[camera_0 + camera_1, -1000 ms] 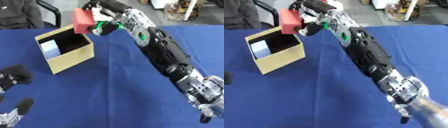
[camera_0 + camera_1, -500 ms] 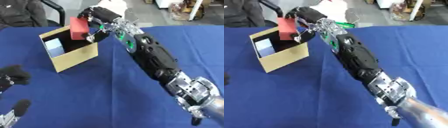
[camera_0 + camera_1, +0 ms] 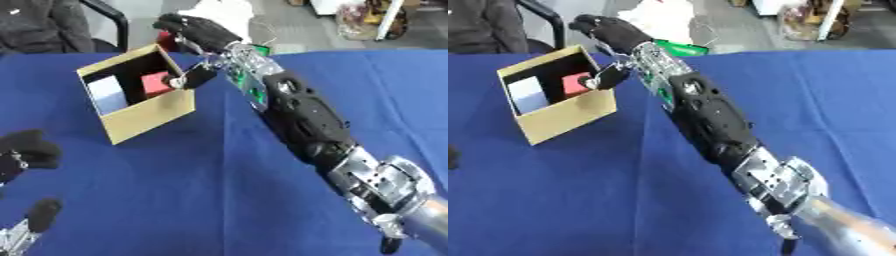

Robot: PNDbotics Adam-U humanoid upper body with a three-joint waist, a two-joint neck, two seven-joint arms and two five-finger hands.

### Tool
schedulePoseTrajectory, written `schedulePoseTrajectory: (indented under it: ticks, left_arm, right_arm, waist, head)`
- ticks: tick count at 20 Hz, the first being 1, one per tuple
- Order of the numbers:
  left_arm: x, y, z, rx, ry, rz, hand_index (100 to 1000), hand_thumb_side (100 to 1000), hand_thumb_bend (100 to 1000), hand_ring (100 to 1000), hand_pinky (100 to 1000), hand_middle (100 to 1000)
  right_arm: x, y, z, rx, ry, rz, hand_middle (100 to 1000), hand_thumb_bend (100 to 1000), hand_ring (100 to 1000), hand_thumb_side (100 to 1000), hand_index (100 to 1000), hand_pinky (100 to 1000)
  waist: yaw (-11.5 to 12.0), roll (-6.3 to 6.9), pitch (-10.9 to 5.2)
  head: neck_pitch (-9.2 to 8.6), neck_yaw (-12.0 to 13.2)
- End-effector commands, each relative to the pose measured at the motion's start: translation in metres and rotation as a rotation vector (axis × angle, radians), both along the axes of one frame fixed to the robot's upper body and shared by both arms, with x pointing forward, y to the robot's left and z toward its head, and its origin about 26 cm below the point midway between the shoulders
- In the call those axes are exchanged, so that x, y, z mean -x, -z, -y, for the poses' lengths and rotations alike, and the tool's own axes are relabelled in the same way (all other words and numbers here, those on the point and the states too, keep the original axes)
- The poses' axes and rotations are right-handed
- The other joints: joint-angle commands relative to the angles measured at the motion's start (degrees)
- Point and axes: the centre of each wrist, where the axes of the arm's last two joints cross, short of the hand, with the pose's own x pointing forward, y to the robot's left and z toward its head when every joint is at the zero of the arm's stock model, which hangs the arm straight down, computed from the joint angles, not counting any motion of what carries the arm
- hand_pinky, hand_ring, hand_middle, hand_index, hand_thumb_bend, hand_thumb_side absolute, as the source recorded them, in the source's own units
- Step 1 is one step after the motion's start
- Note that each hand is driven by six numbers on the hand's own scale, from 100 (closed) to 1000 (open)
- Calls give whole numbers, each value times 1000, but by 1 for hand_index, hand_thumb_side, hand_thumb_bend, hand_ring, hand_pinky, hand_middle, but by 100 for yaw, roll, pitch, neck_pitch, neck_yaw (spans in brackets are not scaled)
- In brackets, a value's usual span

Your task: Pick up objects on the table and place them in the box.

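We see the box [image 3: 149, 117] standing on the blue table [image 3: 175, 200], open at the top and turned askew, its near wall facing us. Inside it lie two things: a red block [image 3: 156, 83] toward the right side of the box, and a pale blue-white block [image 3: 107, 93] to the left of the red one, against the box's left wall. The two blocks sit side by side, near each other; we cannot tell whether they touch.

Our right hand [image 3: 194, 35] hangs over the far right corner of the box, reaching in from the lower right along the long black and silver arm. Its fingers [image 3: 595, 26] stretch out beyond the box's far rim, spread and holding nothing. The thumb [image 3: 196, 78] points down at the box's right wall, its tip just beside the red block. We cannot tell whether the thumb touches the block or the wall. The red block lies below the palm and to the left of the thumb, inside the box and out of the hand's grasp.

Our left hand [image 3: 26, 150] shows at the lower left, well apart from the box, near the table's left edge. Its dark fingertips point right, and it holds nothing; its fingers look relaxed.
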Motion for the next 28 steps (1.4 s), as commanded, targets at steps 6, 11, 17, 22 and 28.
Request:
schedulePoseTrajectory:
  ticks: [6, 11, 17, 22, 28]
  left_arm:
    - [1, 0, -13, 14, -73, 5, 860, 457, 490, 721, 690, 668]
    - [1, 5, -27, 46, -168, -9, 854, 459, 454, 711, 680, 655]
    - [1, 13, -41, 99, -283, -35, 846, 477, 410, 705, 670, 648]
    - [1, 21, -46, 126, -343, -67, 843, 504, 380, 707, 668, 648]
    - [1, 26, -48, 126, -371, -81, 844, 531, 352, 716, 669, 660]
  right_arm:
    - [34, -38, -1, -273, -209, 12, 829, 290, 898, 425, 966, 825]
    - [86, -49, 1, -464, -380, -23, 797, 205, 885, 407, 939, 801]
    - [139, -35, 14, -693, -463, -111, 773, 108, 878, 427, 916, 787]
    - [161, -9, 14, -840, -490, -170, 766, 100, 880, 451, 907, 787]
    - [173, 28, 12, -948, -492, -219, 768, 100, 887, 481, 901, 785]
  waist:
    - [-441, 34, -256]
    - [-954, 56, -334]
    - [-1458, 66, -339]
    - [-1741, 77, -261]
    - [-2020, 124, -124]
  head:
    - [66, 449]
    - [193, 990]
    - [362, 1601]
    - [498, 1916]
    - [651, 2115]
